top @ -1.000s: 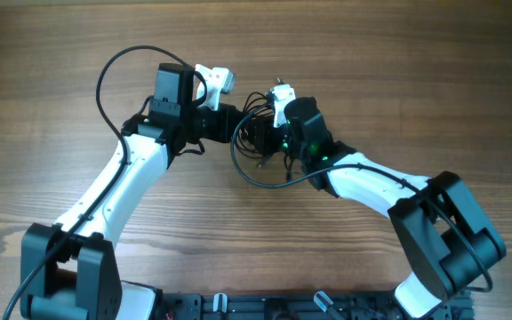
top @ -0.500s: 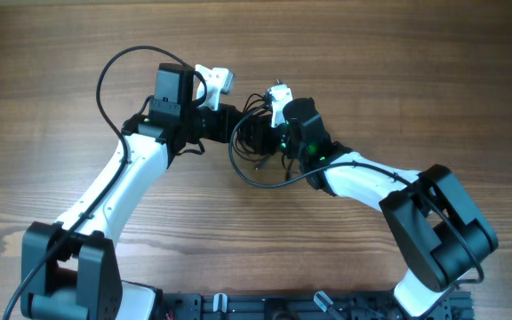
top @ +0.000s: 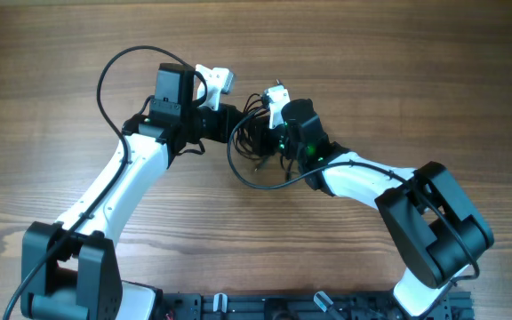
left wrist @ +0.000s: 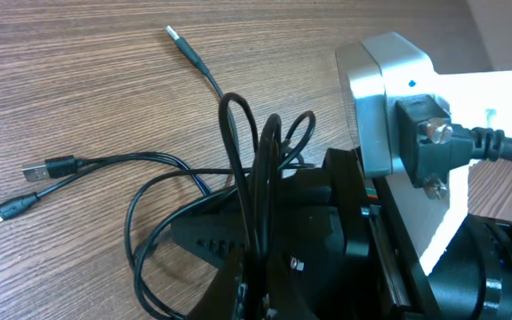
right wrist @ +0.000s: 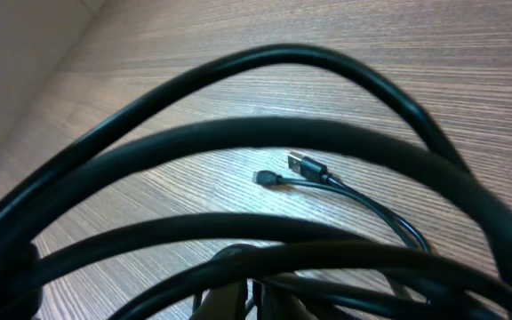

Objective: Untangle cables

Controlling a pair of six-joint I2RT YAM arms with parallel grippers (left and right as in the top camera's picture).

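The cables (top: pixel 236 169) are thin black cords bunched in a tangle between my two grippers at the table's middle. My left gripper (top: pixel 242 130) is shut on the bundle from the left. In the left wrist view the cords (left wrist: pixel 238 133) rise in upright loops from its fingers (left wrist: pixel 258 276), and three plugs (left wrist: pixel 36 172) lie spread on the wood. My right gripper (top: pixel 265 138) meets the tangle from the right. Blurred loops (right wrist: pixel 265 133) fill the right wrist view above its fingers (right wrist: pixel 249 302), which are shut on the cords.
The wooden table (top: pixel 416 80) stretches around the tangle. A thick black wire (top: pixel 105 71) arcs from the left arm. The right arm's white camera housing (left wrist: pixel 382 98) stands close beside the held bundle. Two small plugs (right wrist: pixel 302 165) lie on the wood beyond the loops.
My right gripper has closed on the tangle and its arm has edged slightly left. The right arm's sagging camera wire shifted a little left. The left arm has stayed still.
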